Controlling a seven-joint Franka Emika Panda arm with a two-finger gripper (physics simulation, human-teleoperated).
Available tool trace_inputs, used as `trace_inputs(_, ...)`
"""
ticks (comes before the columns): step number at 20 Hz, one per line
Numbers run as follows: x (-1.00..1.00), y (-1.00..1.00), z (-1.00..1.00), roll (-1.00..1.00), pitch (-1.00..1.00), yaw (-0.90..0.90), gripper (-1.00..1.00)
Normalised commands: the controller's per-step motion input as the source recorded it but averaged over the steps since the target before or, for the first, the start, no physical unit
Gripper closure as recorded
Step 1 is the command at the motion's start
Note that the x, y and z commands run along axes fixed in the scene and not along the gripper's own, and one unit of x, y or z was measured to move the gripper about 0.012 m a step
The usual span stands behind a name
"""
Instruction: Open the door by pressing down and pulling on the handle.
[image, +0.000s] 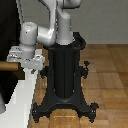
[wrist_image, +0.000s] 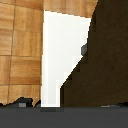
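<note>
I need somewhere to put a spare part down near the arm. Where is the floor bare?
Bare wooden floor lies on the exterior view's right of the black robot pedestal. It is crowded on the left: grey gripper, tan cylindrical handle, dark door panel, white frame.

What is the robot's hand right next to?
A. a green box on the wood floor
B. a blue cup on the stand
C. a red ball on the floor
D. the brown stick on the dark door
D: in the exterior view the gripper sits at the tan handle jutting from the dark door, and whether its jaws are closed on it cannot be made out.
</note>
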Motion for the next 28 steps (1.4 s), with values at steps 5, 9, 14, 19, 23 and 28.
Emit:
trace_inputs(5, 0.00, 1.00, -0.07, 0.00, 0.00, 0.00, -1.00)
trace_inputs(9, 0.00, 0.00, -0.25, 0.00, 0.00, 0.00, -1.00)
trace_inputs(14, 0.00, 0.00, 0.00, 0.00, 0.00, 0.00, -1.00)
trace_inputs(19, 0.00, 0.00, -0.20, 0.00, 0.00, 0.00, -1.00)
trace_inputs(23, 0.00, 0.00, -0.50, 0.00, 0.00, 0.00, -1.00)
trace_inputs(28, 0.00, 0.20, -0.20, 0.00, 0.00, 0.00, -1.00)
